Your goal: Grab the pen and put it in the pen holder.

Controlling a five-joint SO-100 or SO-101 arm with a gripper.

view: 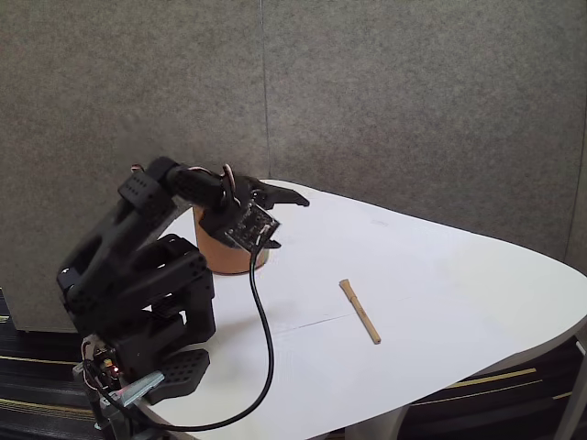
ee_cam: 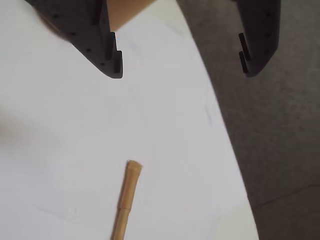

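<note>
Black fingers (ee_cam: 182, 70) spread wide, empty, high over white desk (ee_cam: 75, 140). Pen (ee_cam: 126, 200) lying at 6 o'clock, untouched. Reaching step: drop down, straddle, squeeze.

Tan pen (view: 359, 312), orange-brown pen holder (view: 220, 252), black gripper (ee_cam: 182, 72), black cable (view: 268, 353), white table (view: 440, 302), grey speckled wall (view: 413, 101).

In the fixed view the pen (view: 359, 312) lies on the table (view: 459, 293), right of the pen holder (view: 225, 252)
</note>
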